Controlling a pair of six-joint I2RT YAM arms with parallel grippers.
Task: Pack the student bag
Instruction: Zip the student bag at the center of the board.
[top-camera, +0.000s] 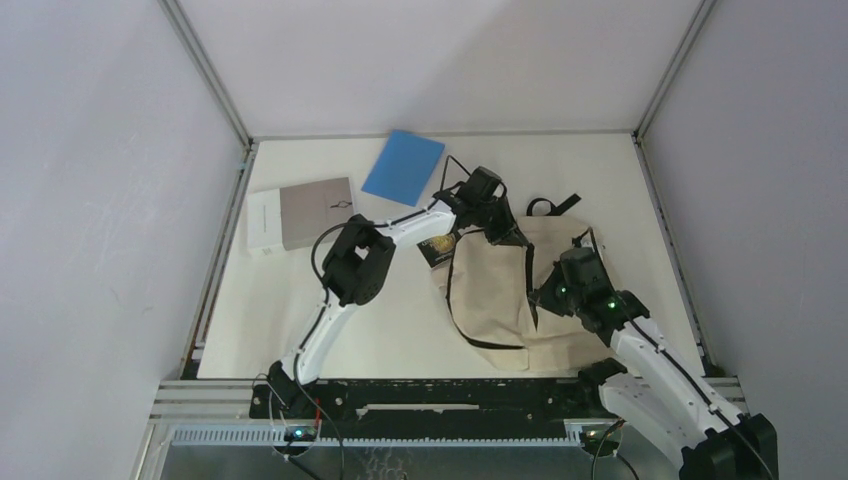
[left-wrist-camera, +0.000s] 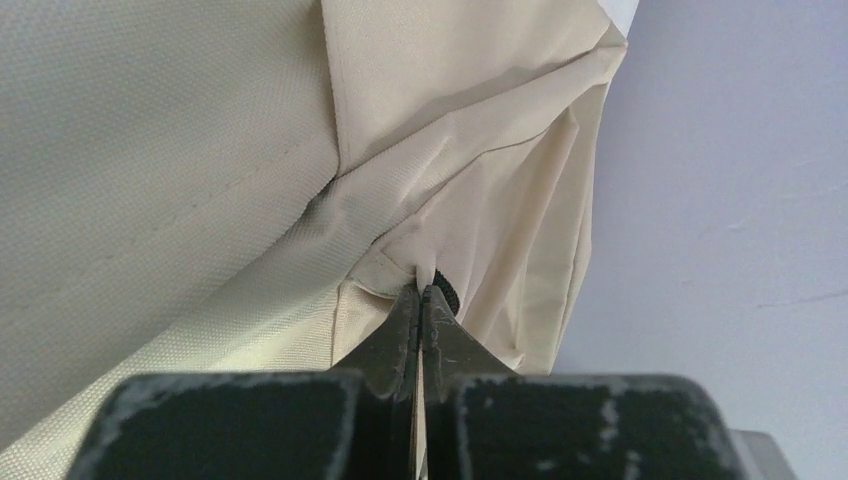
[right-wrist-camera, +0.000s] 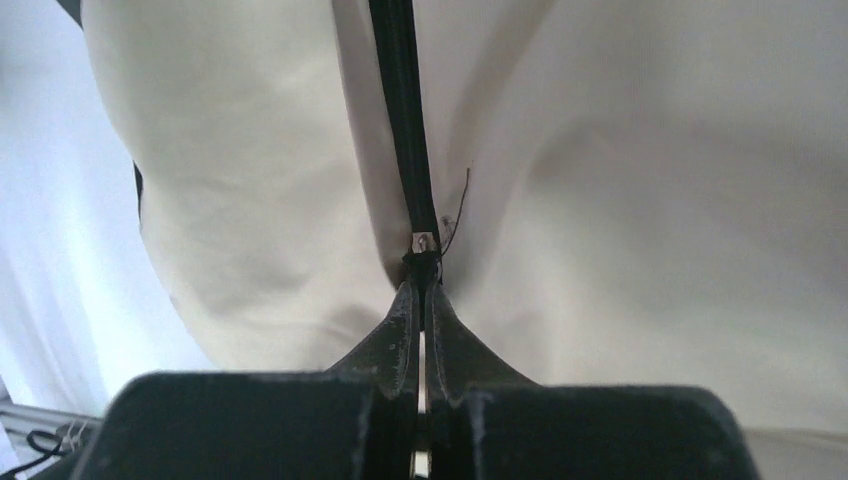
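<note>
On the right half of the counter (top-camera: 400, 340) lies the student bag (top-camera: 500, 300), flat, with its long side running from far to near. A blue book (top-camera: 403, 167) and a grey book (top-camera: 300, 215) lie at the far left, well apart from the bag and closer to the left arm (top-camera: 350, 270). The left claw (left-wrist-camera: 425, 295) is clenched on a fold of the bag's cloth at its far end. The right claw (right-wrist-camera: 425, 278) is clenched on the little zipper pull (right-wrist-camera: 425, 243), and the black zipper (right-wrist-camera: 398, 100) runs straight away from it. I think the next move must slide along that black line while the left claw holds the cloth tight.
</note>
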